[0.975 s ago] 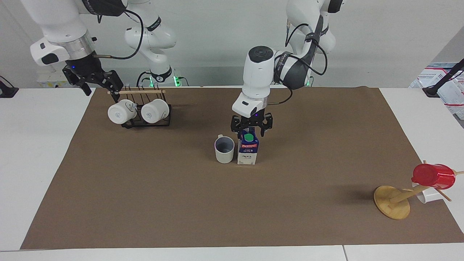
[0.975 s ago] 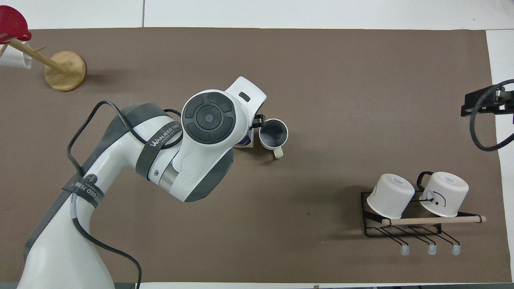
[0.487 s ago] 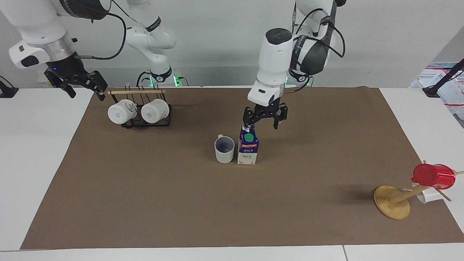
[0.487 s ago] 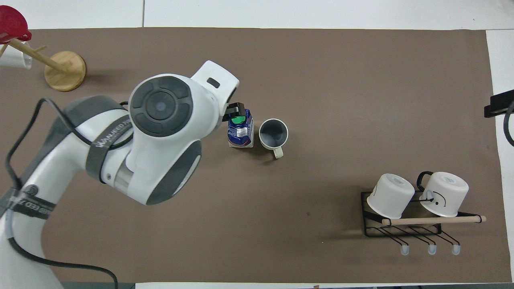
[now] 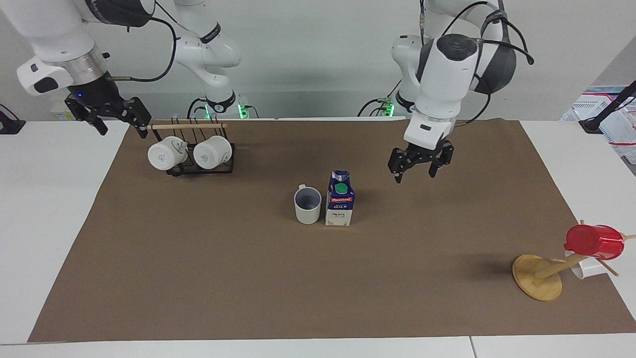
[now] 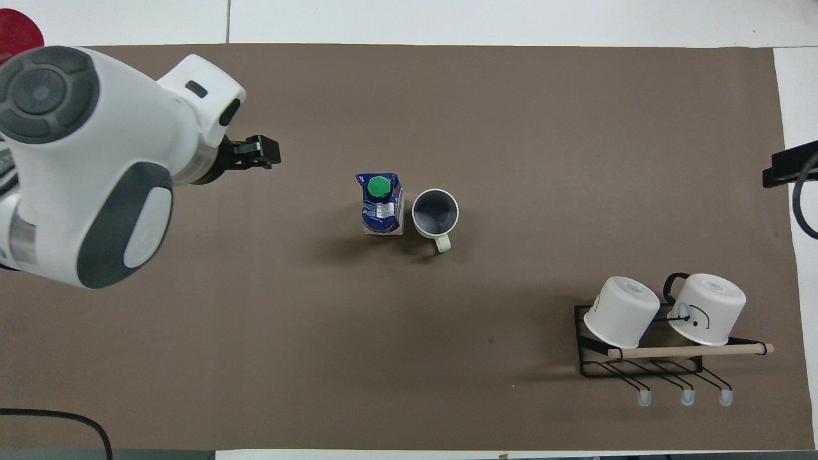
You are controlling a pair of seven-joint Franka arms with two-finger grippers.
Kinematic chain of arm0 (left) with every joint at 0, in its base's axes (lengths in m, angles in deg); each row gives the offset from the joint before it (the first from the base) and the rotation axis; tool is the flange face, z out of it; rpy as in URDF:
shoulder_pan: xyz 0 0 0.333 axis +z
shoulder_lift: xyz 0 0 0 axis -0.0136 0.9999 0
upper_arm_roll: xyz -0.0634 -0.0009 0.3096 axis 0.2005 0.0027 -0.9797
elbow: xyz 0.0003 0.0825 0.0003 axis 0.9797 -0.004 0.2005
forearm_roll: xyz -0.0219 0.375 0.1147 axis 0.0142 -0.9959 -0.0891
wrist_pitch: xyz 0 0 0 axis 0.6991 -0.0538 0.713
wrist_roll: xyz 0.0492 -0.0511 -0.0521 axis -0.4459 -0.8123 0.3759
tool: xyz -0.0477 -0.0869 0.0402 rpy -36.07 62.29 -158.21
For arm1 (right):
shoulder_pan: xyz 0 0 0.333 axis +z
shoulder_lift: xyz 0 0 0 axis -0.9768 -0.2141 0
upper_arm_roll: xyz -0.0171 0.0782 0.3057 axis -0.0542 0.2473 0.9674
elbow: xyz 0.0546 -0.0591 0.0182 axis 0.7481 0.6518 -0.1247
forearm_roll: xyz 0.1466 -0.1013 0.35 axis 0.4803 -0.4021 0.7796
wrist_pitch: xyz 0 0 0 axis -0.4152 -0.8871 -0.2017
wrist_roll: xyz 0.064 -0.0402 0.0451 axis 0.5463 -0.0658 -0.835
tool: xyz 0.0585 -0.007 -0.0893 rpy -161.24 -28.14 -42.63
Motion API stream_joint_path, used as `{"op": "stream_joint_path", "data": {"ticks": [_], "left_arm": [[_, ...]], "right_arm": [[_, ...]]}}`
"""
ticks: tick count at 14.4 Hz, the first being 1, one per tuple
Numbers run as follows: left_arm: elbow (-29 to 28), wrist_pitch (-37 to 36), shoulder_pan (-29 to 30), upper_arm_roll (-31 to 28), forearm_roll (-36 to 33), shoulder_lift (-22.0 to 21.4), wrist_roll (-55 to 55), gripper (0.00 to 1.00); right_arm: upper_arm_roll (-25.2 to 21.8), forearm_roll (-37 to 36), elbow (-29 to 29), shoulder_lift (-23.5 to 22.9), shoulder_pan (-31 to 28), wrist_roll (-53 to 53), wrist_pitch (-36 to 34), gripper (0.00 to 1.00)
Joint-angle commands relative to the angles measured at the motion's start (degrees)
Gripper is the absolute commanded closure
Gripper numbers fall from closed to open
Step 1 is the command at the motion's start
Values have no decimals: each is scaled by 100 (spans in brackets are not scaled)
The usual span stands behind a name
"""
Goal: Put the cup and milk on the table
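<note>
The cup, pale grey-beige with a bluish-grey inside, stands upright on the brown sheet of the table; it also shows in the overhead view. The milk stands upright right beside it, toward the left arm's end, its green cap plain from above. My left gripper is open and empty, raised over the sheet toward the left arm's end from the milk, and shows in the overhead view. My right gripper is open and empty, raised over the sheet's edge beside the mug rack.
A black wire rack with two rounder white mugs stands near the right arm's base. A wooden mug tree stands upright with a red cup at the left arm's end.
The left gripper has let go of the milk, risen and moved away toward the left arm's end. The right gripper has shifted only slightly away from the rack toward the table's end.
</note>
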Motion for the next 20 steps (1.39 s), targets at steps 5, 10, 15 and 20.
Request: {"op": "stream_joint_path", "data": {"ticks": [5,10,15,20], "left_arm": [[-79,-900,1450,30,402,-479,2075,0],[-53,-1244,1786,22,411,-770,2393,0],[341,-1428,1778,22,639,-647,2376,0],[466,-1666,1786,-5,587,-576,2419,0]], "right_arm": [[60,-19,-25,9,8,-116,-53,0],[60,-10,-17,9,8,-99,-150,0],[60,33,1,18,8,32,-193,0],[69,69,-61,0,8,174,-299,0]]}}
